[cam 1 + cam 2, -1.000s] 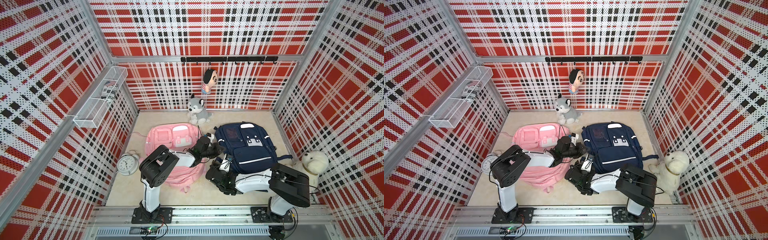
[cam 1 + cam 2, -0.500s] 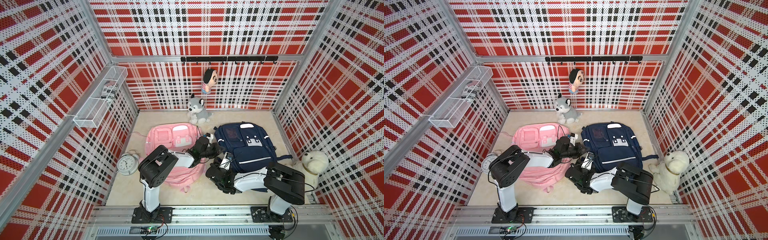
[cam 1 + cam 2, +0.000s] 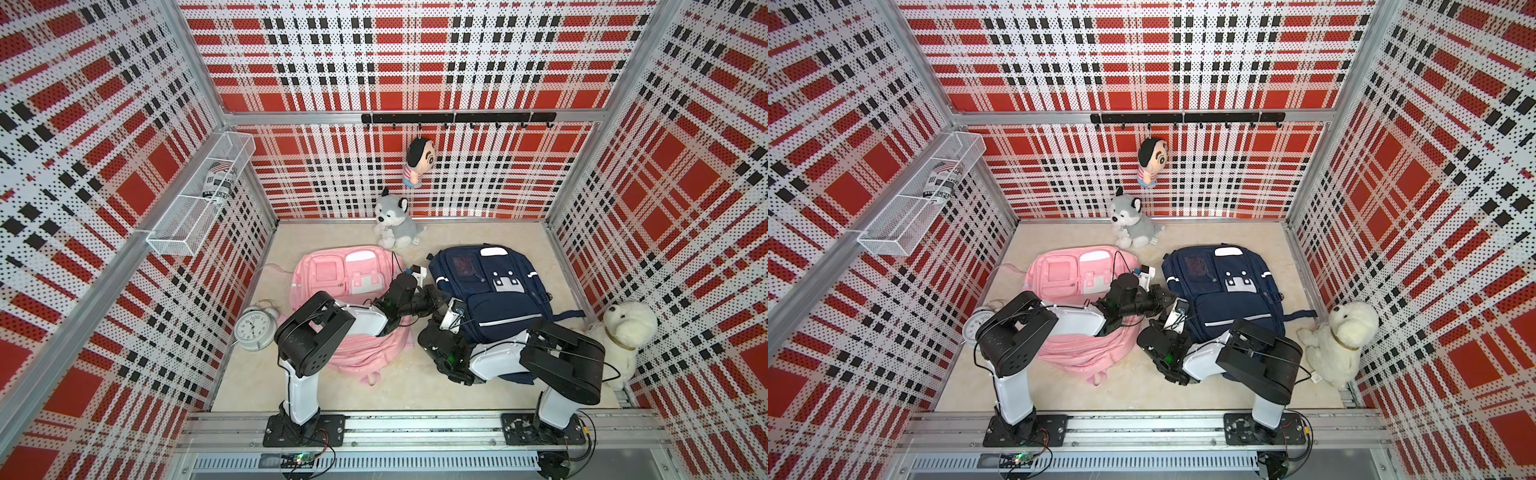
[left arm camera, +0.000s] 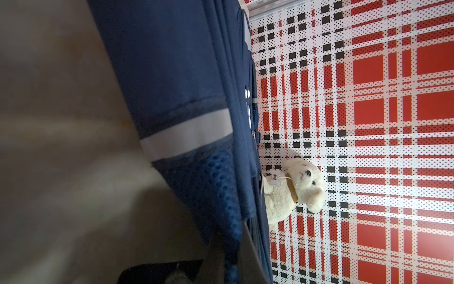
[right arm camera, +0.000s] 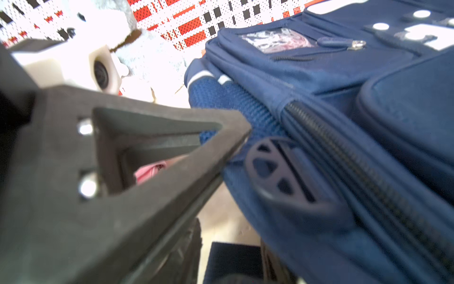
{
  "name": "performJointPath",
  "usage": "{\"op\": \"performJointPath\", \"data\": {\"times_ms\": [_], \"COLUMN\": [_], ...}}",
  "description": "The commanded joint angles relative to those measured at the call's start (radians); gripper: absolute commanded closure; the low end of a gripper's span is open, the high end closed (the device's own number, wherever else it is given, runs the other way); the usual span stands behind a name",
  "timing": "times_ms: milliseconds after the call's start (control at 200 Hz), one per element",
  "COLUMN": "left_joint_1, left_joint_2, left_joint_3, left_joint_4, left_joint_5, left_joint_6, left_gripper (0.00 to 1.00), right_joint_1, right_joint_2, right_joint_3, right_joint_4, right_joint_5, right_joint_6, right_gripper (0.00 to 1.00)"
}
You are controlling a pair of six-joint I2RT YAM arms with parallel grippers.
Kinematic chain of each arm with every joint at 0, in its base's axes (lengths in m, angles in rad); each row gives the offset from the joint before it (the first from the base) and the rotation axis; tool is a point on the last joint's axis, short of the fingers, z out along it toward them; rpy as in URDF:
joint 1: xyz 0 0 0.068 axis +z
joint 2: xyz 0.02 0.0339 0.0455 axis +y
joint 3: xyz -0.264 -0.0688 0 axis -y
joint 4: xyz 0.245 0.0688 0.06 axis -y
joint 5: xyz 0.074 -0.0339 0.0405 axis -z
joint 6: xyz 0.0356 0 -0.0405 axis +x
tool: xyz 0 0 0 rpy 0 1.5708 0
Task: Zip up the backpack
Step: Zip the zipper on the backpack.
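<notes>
Navy backpack (image 3: 494, 291) flat on the worktop (image 3: 374, 399), right of centre: its pull tab (image 5: 282, 177), on the lengthwise side zip (image 5: 356, 167), lies just ahead of the nearer right pincer (image 3: 444, 316), gap indiscernible; the closed left pincer (image 3: 434, 296) pinches the mesh side.

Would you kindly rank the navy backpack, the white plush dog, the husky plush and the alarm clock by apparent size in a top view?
1. navy backpack
2. white plush dog
3. husky plush and alarm clock: they look about alike, so I leave them unranked.
</notes>
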Motion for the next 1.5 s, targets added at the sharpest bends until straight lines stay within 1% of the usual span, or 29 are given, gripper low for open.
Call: {"op": "performJointPath", "data": {"times_ms": [0, 25, 80, 200, 301, 471, 671, 882, 1207, 1338, 1468, 1493], "left_joint_1": [-0.008, -0.008, -0.004, 0.018, 0.043, 0.080, 0.104, 0.118, 0.122, 0.117, 0.105, 0.101], "left_joint_2": [-0.051, -0.050, -0.048, -0.045, -0.039, -0.021, 0.023, 0.053, 0.100, 0.104, 0.090, 0.086], "left_joint_3": [-0.009, -0.009, -0.011, -0.016, -0.017, -0.005, 0.032, 0.059, 0.104, 0.106, 0.099, 0.098], "left_joint_4": [0.054, 0.055, 0.056, 0.057, 0.057, 0.059, 0.062, 0.065, 0.068, 0.069, 0.082, 0.081], "left_joint_5": [0.044, 0.045, 0.046, 0.045, 0.051, 0.060, 0.077, 0.078, 0.072, 0.065, 0.061, 0.060], "left_joint_6": [0.001, 0.001, 0.001, 0.003, 0.005, 0.008, 0.008, 0.008, -0.002, -0.006, -0.018, -0.019], "left_gripper": [1.00, 1.00, 1.00, 1.00, 1.00, 1.00, 1.00, 1.00, 1.00, 1.00, 1.00, 1.00], "right_joint_1": [-0.024, -0.024, -0.024, -0.024, -0.024, -0.026, -0.027, -0.030, -0.028, -0.028, -0.024, -0.018], "right_joint_2": [0.008, 0.006, 0.001, -0.023, -0.055, -0.119, -0.202, -0.321, -0.523, -0.603, -0.646, -0.641], "right_joint_3": [-0.012, -0.015, -0.019, -0.037, -0.055, -0.069, -0.146, -0.235, -0.334, -0.376, -0.363, -0.357], "right_joint_4": [0.115, 0.123, 0.125, 0.114, 0.080, -0.029, -0.010, -0.070, -0.209, -0.249, -0.263, -0.255], "right_joint_5": [-0.002, -0.004, -0.017, -0.061, -0.112, -0.239, -0.414, -0.559, -0.667, -0.649, -0.626, -0.616], "right_joint_6": [-0.080, -0.084, -0.087, -0.090, -0.080, -0.044, -0.052, -0.033, 0.011, 0.038, 0.043, 0.043], "right_gripper": [0.68, 0.70, 0.79, 1.00, 1.00, 1.00, 1.00, 1.00, 1.00, 1.00, 1.00, 0.94]}}
